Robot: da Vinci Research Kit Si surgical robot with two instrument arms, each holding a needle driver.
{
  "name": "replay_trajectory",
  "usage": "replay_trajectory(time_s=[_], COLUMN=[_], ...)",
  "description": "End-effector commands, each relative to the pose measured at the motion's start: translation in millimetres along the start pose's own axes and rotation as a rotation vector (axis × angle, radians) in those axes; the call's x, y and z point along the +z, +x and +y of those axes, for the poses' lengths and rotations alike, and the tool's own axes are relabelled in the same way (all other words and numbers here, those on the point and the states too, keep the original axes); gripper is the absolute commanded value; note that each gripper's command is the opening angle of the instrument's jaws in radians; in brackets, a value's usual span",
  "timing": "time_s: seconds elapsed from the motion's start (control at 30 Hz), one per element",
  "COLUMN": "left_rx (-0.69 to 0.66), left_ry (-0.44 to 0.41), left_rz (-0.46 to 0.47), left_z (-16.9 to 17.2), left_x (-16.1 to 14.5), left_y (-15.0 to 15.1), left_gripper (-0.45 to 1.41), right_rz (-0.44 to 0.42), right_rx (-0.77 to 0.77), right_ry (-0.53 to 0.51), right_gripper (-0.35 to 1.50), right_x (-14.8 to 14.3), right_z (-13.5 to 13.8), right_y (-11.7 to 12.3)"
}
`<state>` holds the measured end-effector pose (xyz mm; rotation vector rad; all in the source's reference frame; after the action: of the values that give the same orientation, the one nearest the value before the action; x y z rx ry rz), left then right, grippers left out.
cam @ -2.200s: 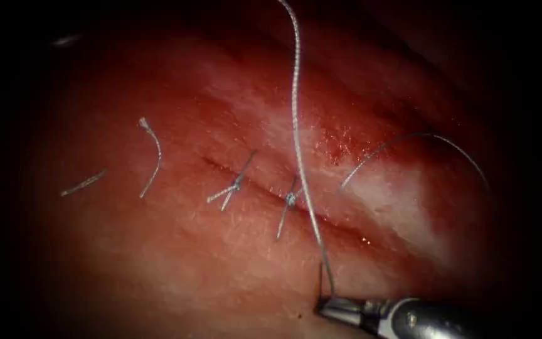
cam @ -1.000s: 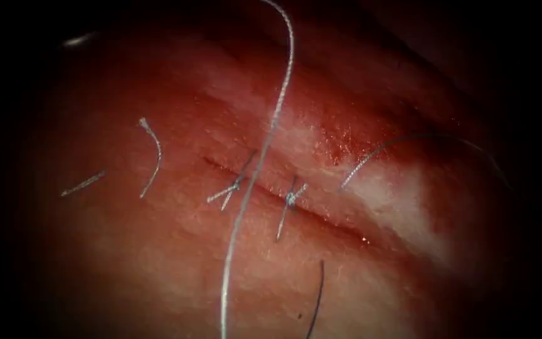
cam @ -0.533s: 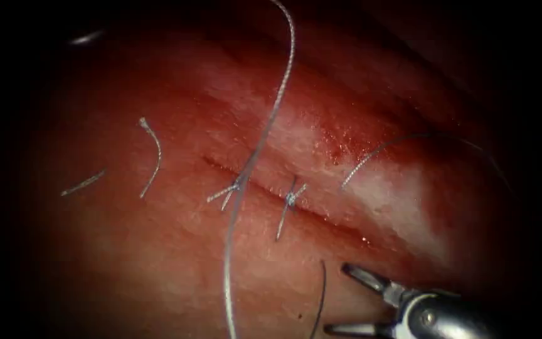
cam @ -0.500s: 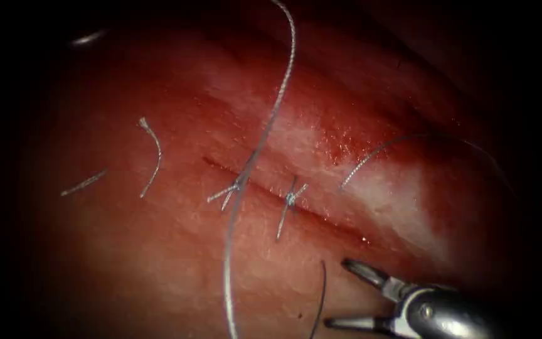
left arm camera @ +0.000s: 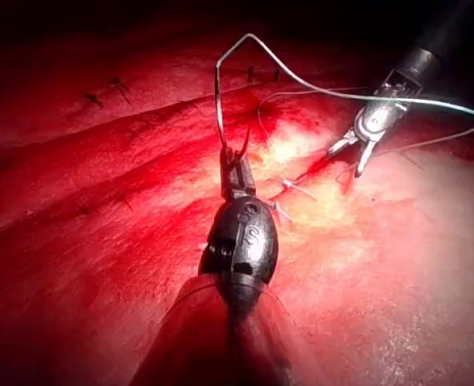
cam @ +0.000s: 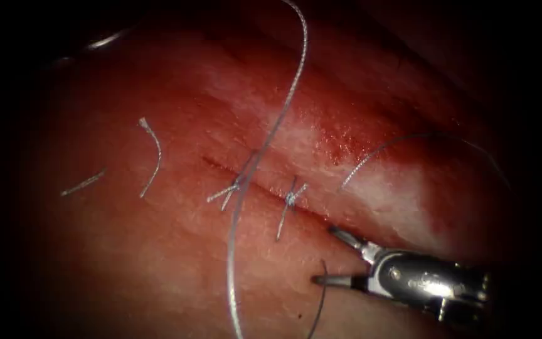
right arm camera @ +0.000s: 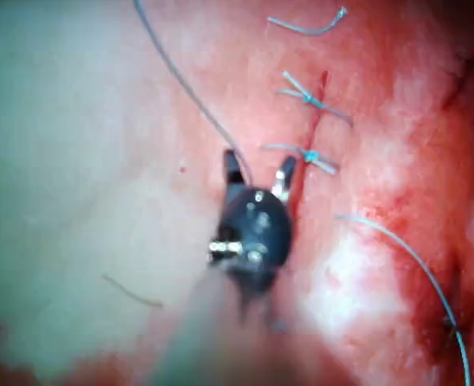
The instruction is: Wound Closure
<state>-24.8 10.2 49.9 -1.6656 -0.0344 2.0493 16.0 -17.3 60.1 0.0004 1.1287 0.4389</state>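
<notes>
The tissue [cam: 158,251] has a slanting cut [cam: 265,187] with two knotted stitches [cam: 291,198]. My right tool [cam: 326,254] reaches in from the lower right with open jaws that hold nothing. One jaw lies at the cut; the other is by a dark thread [cam: 318,295] that leaves the tissue on the cut's left side. A pale thread [cam: 265,144] hangs in a long loop across the cut. My left tool [left arm camera: 230,161] is shut on the needle [left arm camera: 243,141], a short dark curve clear of the tissue, near its thread end. The right tool [left arm camera: 345,163] [right arm camera: 259,161] straddles the dark thread [right arm camera: 196,100].
Two cut ends of thread [cam: 153,157] [cam: 83,183] lie on the tissue left of the cut. Another pale thread [cam: 377,154] arcs over the whitish patch on the right side. Red fluid wets the tissue around the cut.
The right tool let go of the thread, left the view, then came back open and moved up and left to the thread's exit. The freed pale thread swung left into a loop.
</notes>
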Motion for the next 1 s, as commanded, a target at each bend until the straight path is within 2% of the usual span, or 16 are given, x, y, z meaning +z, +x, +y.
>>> replay_trajectory(time_s=[0.03, 0.1, 0.13, 0.17, 0.33, 0.7, 1.0], left_rx=[-0.001, -0.001, -0.001, -0.001, -0.001, -0.004, -0.002], left_ry=[-0.003, -0.002, -0.002, -0.002, -0.002, -0.003, -0.004], left_rz=[0.000, 0.000, 0.000, 0.000, 0.000, -0.002, -0.004], left_z=[0.3, 0.3, 0.3, 0.3, 0.4, 0.3, 0.2], left_x=[0.5, 0.5, 0.5, 0.4, 0.5, 0.5, 0.6], left_y=[-0.6, -0.6, -0.6, -0.6, -0.6, -0.9, -1.1], left_gripper=[-0.45, -0.45, -0.45, -0.45, -0.45, -0.45, -0.45], right_rz=[-0.009, -0.023, -0.035, -0.037, -0.034, 0.023, 0.043], right_rx=[-0.005, -0.021, -0.024, -0.031, -0.034, -0.050, -0.049], right_ry=[0.007, 0.015, 0.016, 0.019, 0.032, 0.100, 0.154], right_gripper=[0.91, 0.24, -0.16, -0.35, -0.35, -0.35, -0.35], right_x=[0.8, 0.6, 0.5, 0.3, -0.8, -3.6, -4.5], right_z=[-0.5, -0.9, -1.0, -1.1, -2.2, -7.3, -12.4], right_y=[-1.3, -2.0, -2.2, -2.2, -0.9, 6.8, 11.3])
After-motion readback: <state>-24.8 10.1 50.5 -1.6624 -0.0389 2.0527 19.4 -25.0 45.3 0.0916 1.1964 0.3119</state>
